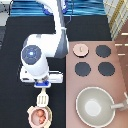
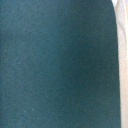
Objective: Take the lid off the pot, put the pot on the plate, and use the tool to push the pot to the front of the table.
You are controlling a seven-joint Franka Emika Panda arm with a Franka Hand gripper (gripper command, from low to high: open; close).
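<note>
A: Where is the white two-finger gripper (image 1: 42,86) hanging?

B: It is hovering over the large flat black table (image 1: 15,55), left of centre in the exterior view. The small cream-white spatula tool (image 1: 43,98) is sticking out below it, slotted head pointing toward the exterior view's bottom. The handle is reaching up into the gripper, and the fingers are clamping it.

A: What is sitting around it?

B: The tool's head is touching or just overlapping the small pink round pot (image 1: 40,116), which is resting on the small round cream-coloured plate (image 1: 31,111) near the bottom edge. Reddish contents are showing inside the pot.

A: And the lid?

B: The small pinkish-tan disc lid (image 1: 80,49) is lying on the pinkish-brown stove (image 1: 120,80), beside 3 black burners (image 1: 103,51). A large grey-beige sink (image 1: 94,105) is sitting empty toward the stove's bottom.

A: The wrist view?

B: It is showing only dark tabletop (image 2: 55,65) with a pale strip (image 2: 122,30) along 1 edge.
</note>
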